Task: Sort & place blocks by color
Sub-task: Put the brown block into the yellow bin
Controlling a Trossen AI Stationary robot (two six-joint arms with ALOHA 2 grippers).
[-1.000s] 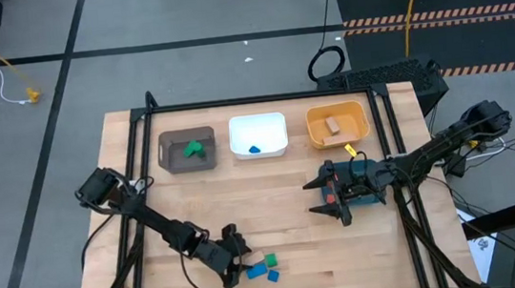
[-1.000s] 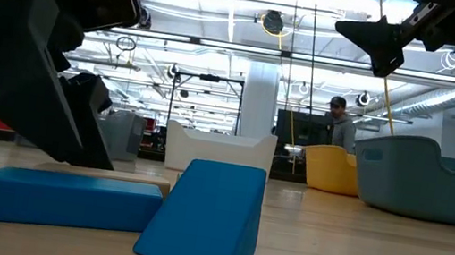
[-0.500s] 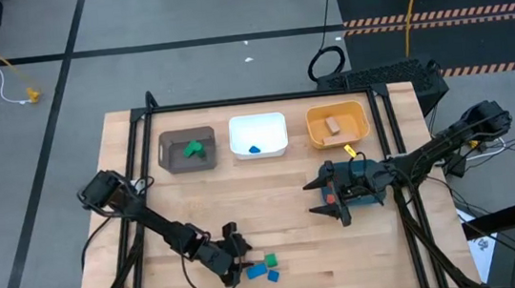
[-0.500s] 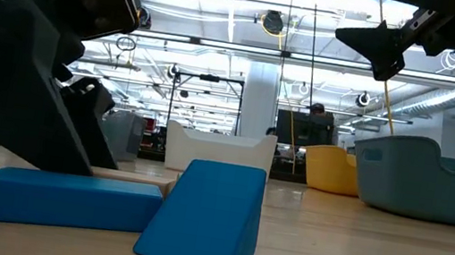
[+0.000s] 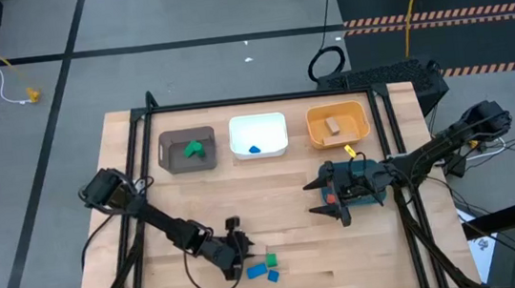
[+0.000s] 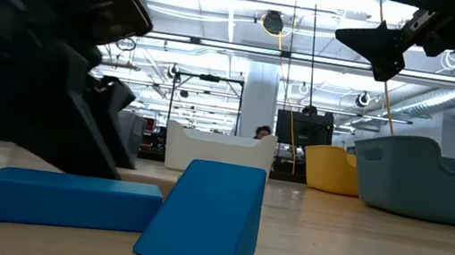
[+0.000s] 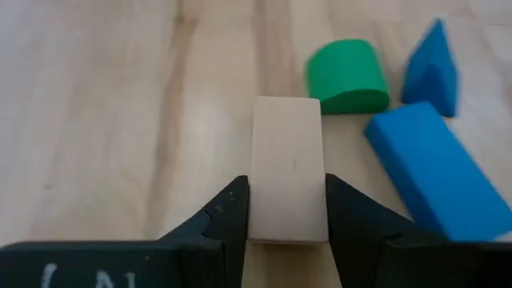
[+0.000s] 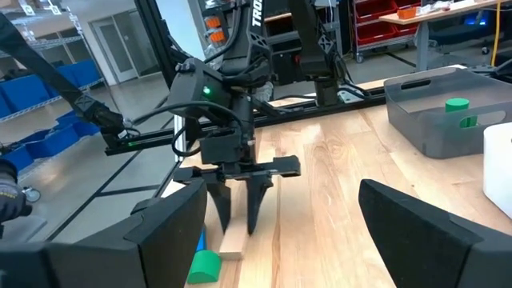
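High view: the left gripper [image 5: 237, 252] is being held low over the near part of the tabletop [image 5: 293, 207], just beside a small cluster of blocks: a green block [image 5: 271, 258], a blue bar [image 5: 256, 272] and a blue wedge [image 5: 274, 276]. The right gripper [image 5: 325, 195] is being kept well apart, over the right middle of the tabletop. Along the far edge a brown bin [image 5: 187, 151] is holding green pieces, a white bin [image 5: 258, 135] a blue piece, and an orange bin [image 5: 337, 124] two pale wood pieces.

Low view: the blue bar [image 6: 63, 201] is lying flat with its long axis running across the picture, and the blue wedge [image 6: 207, 218] is touching its end, sloped face turned toward the camera. The dark left arm is looming behind them.

Left wrist view: a pale wood bar [image 7: 288, 168] is being grasped between the two dark fingers [image 7: 226, 216], which are pressing on its long sides. Its long axis is pointing straight ahead, in line with the fingers, and its broad face is turned up. Beyond its far end the green block [image 7: 347, 77] is lying near, with the blue bar [image 7: 438, 178] angled diagonally beside it and the blue wedge [image 7: 432, 70] past that.

Right wrist view: the right arm's own fingers [image 8: 172, 228] are being held spread wide with nothing between them. Farther off, the left gripper [image 8: 239, 210] is grasping the pale wood bar [image 8: 234, 240].
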